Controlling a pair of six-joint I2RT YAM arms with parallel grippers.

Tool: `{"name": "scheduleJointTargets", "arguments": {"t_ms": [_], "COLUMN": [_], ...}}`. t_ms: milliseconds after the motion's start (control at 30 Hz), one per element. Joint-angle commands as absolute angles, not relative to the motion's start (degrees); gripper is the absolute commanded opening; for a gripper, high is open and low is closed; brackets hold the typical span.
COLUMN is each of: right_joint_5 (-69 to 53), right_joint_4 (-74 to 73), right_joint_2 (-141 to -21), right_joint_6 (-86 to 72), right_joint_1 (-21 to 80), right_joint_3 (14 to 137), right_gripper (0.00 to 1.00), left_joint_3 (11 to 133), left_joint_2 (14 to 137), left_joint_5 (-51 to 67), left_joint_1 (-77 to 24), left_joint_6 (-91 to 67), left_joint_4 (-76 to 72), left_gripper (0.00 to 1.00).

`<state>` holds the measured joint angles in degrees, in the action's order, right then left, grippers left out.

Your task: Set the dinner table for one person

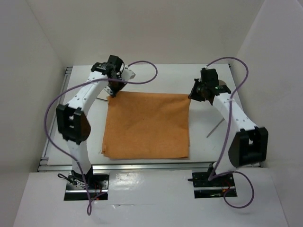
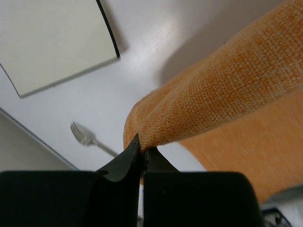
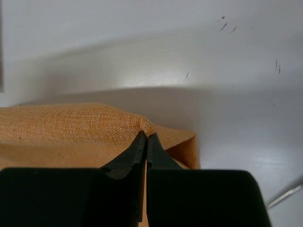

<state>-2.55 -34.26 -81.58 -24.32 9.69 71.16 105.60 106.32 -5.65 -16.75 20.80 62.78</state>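
Across the whole floor of the white-walled booth lies the surface (image 1: 210, 149), a broad, flat, white rectangle with aluminium rails along its edges, running from the arms' bases at the near edge to the far wall. It looks rigid, heavy and fixed, so I judge it is not a thing to take hold of at all; it is a smooth, probably rather slippery top on which light things would slide easily. Spread on its middle is an orange cloth (image 1: 147, 125), square, coarsely woven and soft, clearly light and limp. Such a thing is best taken at its corners, and that is where both arms are. The left claw (image 1: 113, 92) is closed narrow on the far left corner, its black tips pinching a fold of the weave (image 2: 142, 147) so that the fabric rises off the white top. The right claw (image 1: 191, 96) is pinched tight on the far right corner (image 3: 146, 135), which puckers into a small peak. Left of the cloth lie a metal fork (image 2: 85, 136) and a pale flat slab (image 2: 57, 38) with a dark edge and a rounded corner; what it is I cannot tell. To the cloth's right lies a thin grey utensil (image 1: 215, 128).
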Motion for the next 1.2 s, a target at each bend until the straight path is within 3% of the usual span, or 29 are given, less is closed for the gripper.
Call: {"name": "scheduleJointTargets", "arguments": {"t_ms": [0,133,267,333,467,500,533,567,733,967,1167], "right_joint_5": [5.3,5.3,5.9,6.5,8.1,8.6,8.6,8.6,9.4,3.5,1.1], "right_joint_4": [-24.1,-21.4,-23.0,-23.7,-23.7,-23.7,-24.3,-25.8,-30.8,-34.6,-32.5], "right_joint_2": [-88.9,-101.9,-111.7,-116.3,-121.1,-121.8,-122.9,-123.0,-117.9,-101.5,-97.7], "right_joint_6": [-21.6,-19.6,-18.3,-16.9,-15.6,-14.1,-14.1,-13.2,-12.1,-20.4,-24.8], "right_joint_1": [5.5,4.8,4.8,4.8,4.8,4.8,4.8,4.8,8.5,9.7,9.7], "right_joint_3": [74.9,81.4,90.7,93.6,100.1,101.3,102.6,105.4,103.7,75.8,65.7], "right_gripper": [0.0,0.0,0.0,0.06,0.2,0.42,0.57,0.62,0.67,0.67,0.66], "left_joint_3": [114.6,126.5,128.6,129.1,131.1,131.7,133.1,134.1,131.3,105.5,91.9], "left_joint_2": [115.8,128.1,132.9,133.9,135.4,135.4,135.9,135.9,128.8,109.8,100.2], "left_joint_5": [-11.4,-12.7,-13.8,-13.8,-12.6,-12.6,-13.1,-13.6,-16.5,-10.5,-5.1], "left_joint_1": [-13.6,-13.1,-13.1,-13.1,-13.1,-13.1,-13.1,-13.1,-13.1,-11.0,-9.7], "left_joint_6": [20.5,19.9,19.9,19.2,16.7,16.1,15.0,14.4,13.1,10.9,9.4], "left_joint_4": [59.5,60.7,58.8,58.2,57.6,57.6,57.0,57.0,55.9,53.9,54.2], "left_gripper": [0.0,0.0,0.0,0.05,0.58,0.76,0.87,0.88,0.9,0.88,0.87]}}
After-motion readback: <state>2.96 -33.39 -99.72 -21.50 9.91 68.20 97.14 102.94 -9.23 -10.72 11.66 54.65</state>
